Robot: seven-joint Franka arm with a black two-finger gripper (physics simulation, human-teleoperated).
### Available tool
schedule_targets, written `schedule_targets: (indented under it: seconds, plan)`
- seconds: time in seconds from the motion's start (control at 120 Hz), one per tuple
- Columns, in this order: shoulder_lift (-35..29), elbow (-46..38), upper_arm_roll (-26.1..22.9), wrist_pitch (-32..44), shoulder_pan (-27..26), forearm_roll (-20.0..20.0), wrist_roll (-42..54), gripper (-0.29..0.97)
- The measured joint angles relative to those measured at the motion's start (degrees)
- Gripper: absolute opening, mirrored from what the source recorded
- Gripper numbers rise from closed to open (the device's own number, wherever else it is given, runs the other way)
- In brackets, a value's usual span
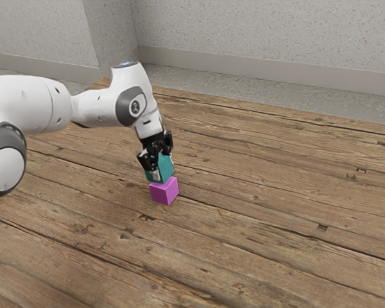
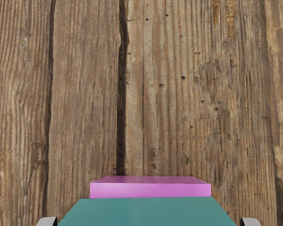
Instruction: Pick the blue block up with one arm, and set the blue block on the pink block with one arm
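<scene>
The gripper (image 1: 156, 160) is closed on the teal block (image 1: 163, 171), with one finger on each side. The pink block (image 1: 164, 191) sits at 6 o'clock, directly beneath it on the wooden table (image 1: 276, 192). Contact between the blocks cannot be determined. The arm enters from 9 o'clock.

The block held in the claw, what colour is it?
Teal, a blue-green. The block shows best in the wrist view.
</scene>
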Motion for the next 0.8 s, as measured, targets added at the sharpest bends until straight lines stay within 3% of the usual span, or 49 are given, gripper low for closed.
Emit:
schedule_targets:
  seconds: [0.408, 0.483, 0.583, 0.692, 0.8]
  plan:
    - [-0.1, -0.68, 0.09, -0.59, -0.05, 0.29, -3.31, 0.6]
    - [-3.17, -1.71, 0.08, -1.03, -0.5, 0.3, -3.71, 0.62]
    - [-12.91, -5.92, 0.11, -3.42, -0.69, 0.59, -4.22, 0.65]
    - [-23.46, -5.3, 0.39, -11.57, -0.21, 6.36, -5.63, 0.66]
    - [-27.36, 0.57, 0.58, -21.63, 0.44, 12.92, -9.32, 0.67]
